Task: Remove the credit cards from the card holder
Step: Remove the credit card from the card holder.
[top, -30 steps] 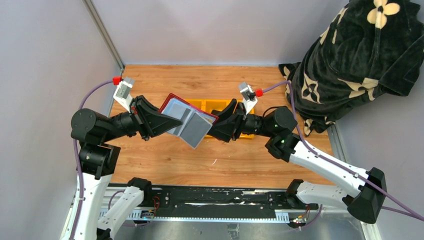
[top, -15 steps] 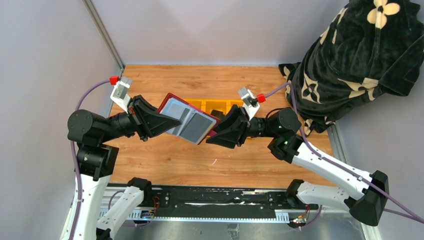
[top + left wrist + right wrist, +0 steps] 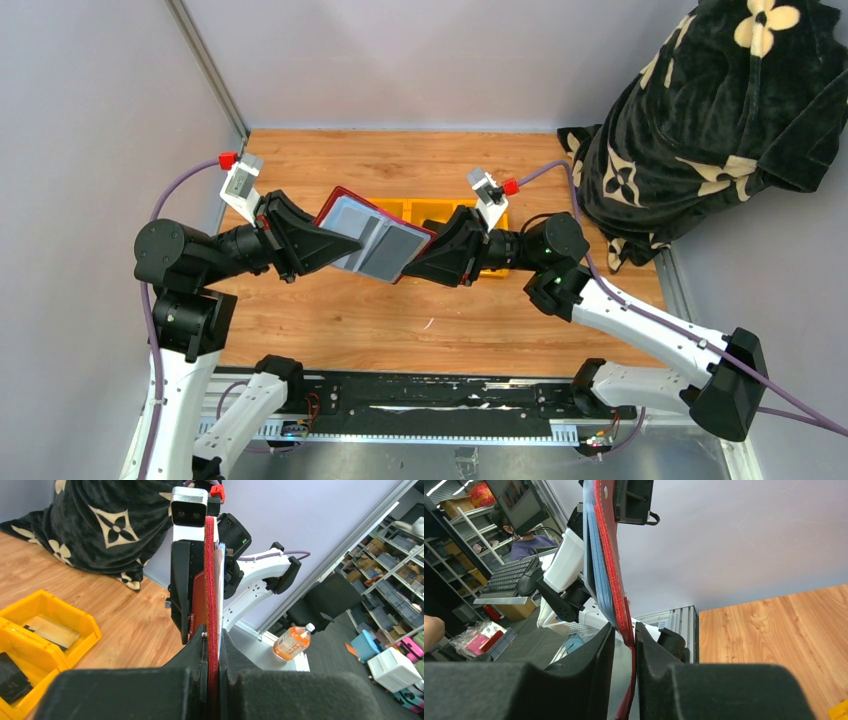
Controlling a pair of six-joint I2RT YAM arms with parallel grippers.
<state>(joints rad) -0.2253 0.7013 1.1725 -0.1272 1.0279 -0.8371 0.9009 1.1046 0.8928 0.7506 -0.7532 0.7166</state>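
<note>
left gripper (image 3: 333, 248) pinches the left edge of the card holder (image 3: 375, 240), and right gripper (image 3: 412, 265) is closed narrow on the opposite edge. the open maroon holder hangs tilted above the table (image 3: 350, 320), its grey sleeves (image 3: 390, 252) facing up. just behind it sits a yellow tray (image 3: 445, 203). the left wrist view shows a tan-gold card (image 3: 50, 632) and a dark card (image 3: 10, 680) lying in separate compartments.

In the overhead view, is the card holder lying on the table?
No, the card holder is held open in the air above the table, its edge pinched by the fingers of the left gripper.
</note>
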